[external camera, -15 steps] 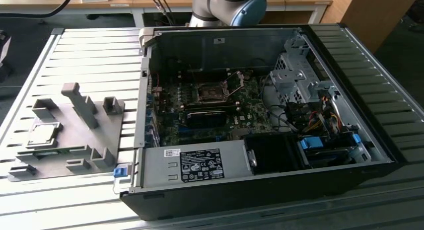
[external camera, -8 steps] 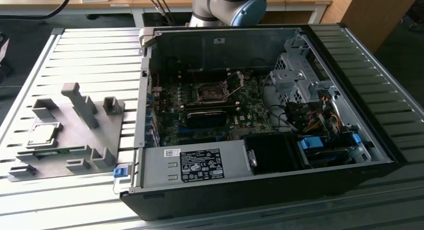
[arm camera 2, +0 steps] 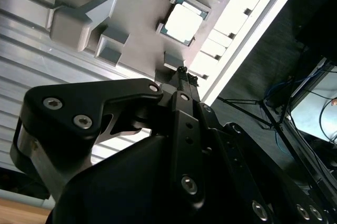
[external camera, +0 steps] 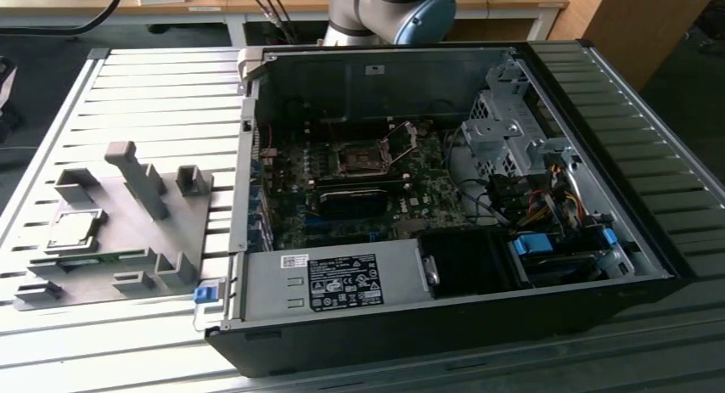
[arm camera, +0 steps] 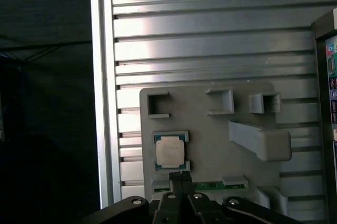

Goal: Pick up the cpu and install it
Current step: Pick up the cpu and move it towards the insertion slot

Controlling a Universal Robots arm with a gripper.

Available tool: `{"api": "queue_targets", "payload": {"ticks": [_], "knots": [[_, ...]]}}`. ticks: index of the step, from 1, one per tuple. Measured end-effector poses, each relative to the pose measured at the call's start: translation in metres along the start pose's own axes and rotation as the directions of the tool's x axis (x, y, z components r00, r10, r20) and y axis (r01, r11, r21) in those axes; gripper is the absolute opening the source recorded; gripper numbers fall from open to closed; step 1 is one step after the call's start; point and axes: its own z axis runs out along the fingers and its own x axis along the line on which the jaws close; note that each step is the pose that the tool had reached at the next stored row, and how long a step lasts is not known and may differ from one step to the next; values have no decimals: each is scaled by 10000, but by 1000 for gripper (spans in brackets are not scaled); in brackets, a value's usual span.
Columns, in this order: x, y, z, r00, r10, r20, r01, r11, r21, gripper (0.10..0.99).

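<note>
1. On the grey fixture plate [external camera: 119, 244], at the exterior view's left, the cpu [external camera: 70, 229] is lying flat in its square pocket with the shiny lid facing up.
2. The gripper [arm camera: 179, 174] is hanging over this plate. In both wrist views its fingertips are sitting pressed together and are gripping nothing.
3. In the first wrist view, the cpu is lying just beyond the fingertips, in line with them, near but not touching.
4. The chip is square, so it is offering no long axis. Its edges are running parallel to the plate's edges.
5. The empty processor socket [external camera: 362, 160] is waiting on the motherboard inside the open computer case [external camera: 374, 79], well apart from the cpu, toward the exterior view's right.
6. Judging by this layout, the pick-up is not yet done.
</note>
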Motion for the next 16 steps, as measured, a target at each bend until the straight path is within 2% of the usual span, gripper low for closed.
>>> {"api": "queue_targets", "payload": {"ticks": [16], "knots": [[-1, -5, 69, 10000, 0, -2, 0, 10000, 0, 106]]}}
